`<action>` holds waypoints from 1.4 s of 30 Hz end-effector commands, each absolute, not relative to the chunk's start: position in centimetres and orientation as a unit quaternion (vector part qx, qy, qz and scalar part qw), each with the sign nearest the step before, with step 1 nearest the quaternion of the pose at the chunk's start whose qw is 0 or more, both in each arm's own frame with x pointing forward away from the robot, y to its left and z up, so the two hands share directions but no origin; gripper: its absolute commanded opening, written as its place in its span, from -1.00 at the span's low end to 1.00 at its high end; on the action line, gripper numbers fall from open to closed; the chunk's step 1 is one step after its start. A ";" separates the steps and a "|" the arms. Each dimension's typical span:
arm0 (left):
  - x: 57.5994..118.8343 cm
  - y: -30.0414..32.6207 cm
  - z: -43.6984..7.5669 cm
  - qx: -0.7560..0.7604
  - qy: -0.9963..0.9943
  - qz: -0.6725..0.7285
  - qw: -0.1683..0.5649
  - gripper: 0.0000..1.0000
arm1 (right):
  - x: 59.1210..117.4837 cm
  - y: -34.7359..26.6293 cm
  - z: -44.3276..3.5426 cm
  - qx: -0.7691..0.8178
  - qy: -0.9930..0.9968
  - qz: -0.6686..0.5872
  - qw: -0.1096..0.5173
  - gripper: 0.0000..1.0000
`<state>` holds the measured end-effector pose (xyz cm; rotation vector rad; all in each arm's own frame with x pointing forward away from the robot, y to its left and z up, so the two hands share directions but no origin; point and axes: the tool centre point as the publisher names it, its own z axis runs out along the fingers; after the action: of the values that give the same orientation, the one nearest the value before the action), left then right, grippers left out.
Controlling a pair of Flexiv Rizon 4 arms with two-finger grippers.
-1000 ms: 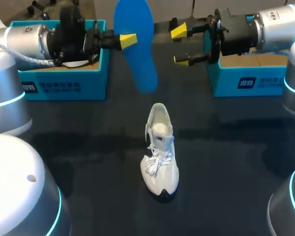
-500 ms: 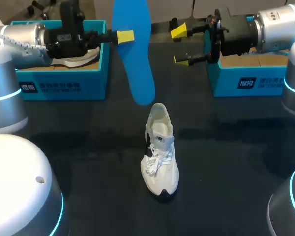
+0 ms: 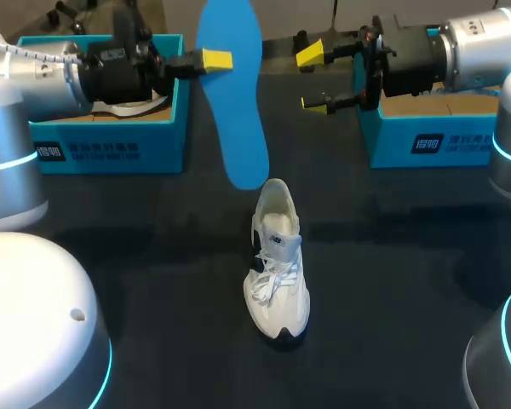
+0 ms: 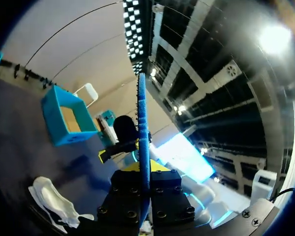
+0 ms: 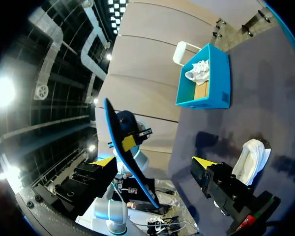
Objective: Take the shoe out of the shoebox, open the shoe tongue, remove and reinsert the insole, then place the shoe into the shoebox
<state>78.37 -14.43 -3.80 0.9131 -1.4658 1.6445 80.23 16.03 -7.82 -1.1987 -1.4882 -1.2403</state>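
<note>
**Inspector:** Left gripper [image 3: 217, 60]?

**Assistant:** Upper middle of the frame. Its fingers appear clenched on the blue insole [image 3: 234, 102]. The wrist view shows the insole [image 4: 143, 142] edge-on between them, but the far finger is hidden from above.

**Inspector:** The shoe?

**Assistant:** The white shoe [image 3: 277, 260] stands upright on the table [image 3: 409, 281] at centre frame, toe toward the lower edge. The insole's lower end hangs near its heel.

**Inspector:** Right gripper [image 3: 315, 78]?

**Assistant:** Upper right, fingers spread apart and clear of the insole, beside the right shoebox [image 3: 426, 141].
</note>
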 end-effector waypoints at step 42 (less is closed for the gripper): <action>82.5 -17.3 -9.9 0.462 -0.497 0.517 0.522 -1.00 | 77.4 18.0 -0.1 -0.610 -0.696 -0.337 0.172 1.00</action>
<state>82.23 -16.80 -9.65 1.1051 -1.1932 1.2440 77.33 17.74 -0.66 -1.6075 -1.8761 -1.0646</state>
